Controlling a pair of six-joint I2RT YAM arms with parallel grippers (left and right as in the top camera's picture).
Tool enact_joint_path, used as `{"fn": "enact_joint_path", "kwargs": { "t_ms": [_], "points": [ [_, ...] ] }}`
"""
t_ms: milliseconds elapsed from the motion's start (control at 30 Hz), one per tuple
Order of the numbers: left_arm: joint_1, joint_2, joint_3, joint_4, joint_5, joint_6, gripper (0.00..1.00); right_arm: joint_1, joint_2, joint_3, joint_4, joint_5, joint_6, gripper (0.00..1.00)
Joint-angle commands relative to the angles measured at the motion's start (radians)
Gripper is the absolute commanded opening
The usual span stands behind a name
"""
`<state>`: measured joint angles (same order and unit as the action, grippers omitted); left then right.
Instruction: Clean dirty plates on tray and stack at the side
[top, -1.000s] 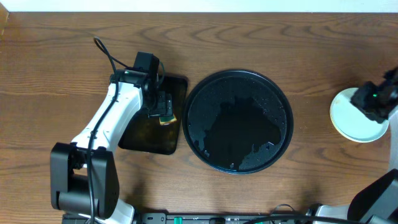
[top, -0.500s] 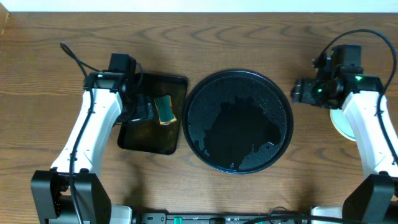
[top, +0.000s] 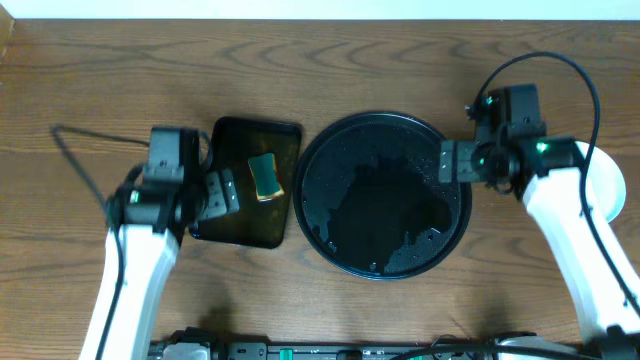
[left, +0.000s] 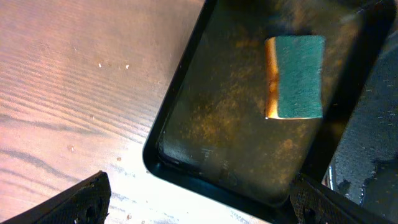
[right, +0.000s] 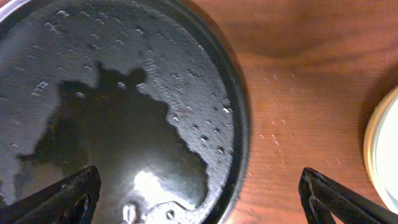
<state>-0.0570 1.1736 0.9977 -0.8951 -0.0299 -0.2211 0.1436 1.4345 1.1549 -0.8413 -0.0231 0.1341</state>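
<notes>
The left gripper (top: 218, 192) hangs with its fingers spread wide and nothing between them, over the left rim of the rectangular black tray (left: 205, 118). Ahead of it in that tray lies a sponge (left: 297, 76) — teal face up, yellow edge showing, well apart from the fingers. The right gripper (top: 448, 160) is likewise spread and empty, above the right rim of the round black tray (right: 124, 124), which holds only water beads and a wet sheen. Behind this gripper, the pale plates (top: 610, 188) rest on the wooden tabletop (top: 100, 80) — partly hidden by the arm, their number unclear.
</notes>
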Motion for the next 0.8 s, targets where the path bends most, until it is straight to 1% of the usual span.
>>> {"fn": "enact_joint_path", "kwargs": {
  "t_ms": [0, 167, 233, 300, 467, 767],
  "points": [
    [-0.001, -0.17, -0.087, 0.038, -0.002, 0.042, 0.92, 0.05, -0.127, -0.085, 0.051, 0.038, 0.033, 0.99],
    [-0.001, -0.369, -0.151, 0.068, -0.001, 0.013, 0.92, 0.098, -0.331, -0.229, 0.115, 0.057, 0.011, 0.99],
    [-0.001, -0.425, -0.153, 0.068, -0.001, 0.01, 0.92, 0.099, -0.417, -0.286, 0.13, 0.056, 0.011, 0.99],
    [-0.001, -0.45, -0.153, 0.068, -0.001, 0.01, 0.92, 0.099, -0.453, -0.305, 0.117, 0.056, 0.011, 0.99],
    [-0.001, -0.453, -0.153, 0.066, -0.001, 0.01, 0.92, 0.099, -0.466, -0.308, 0.063, 0.056, 0.01, 0.99],
    [-0.001, -0.449, -0.153, 0.066, -0.001, 0.01, 0.92, 0.099, -0.466, -0.308, 0.055, 0.056, 0.011, 0.99]
  ]
}}
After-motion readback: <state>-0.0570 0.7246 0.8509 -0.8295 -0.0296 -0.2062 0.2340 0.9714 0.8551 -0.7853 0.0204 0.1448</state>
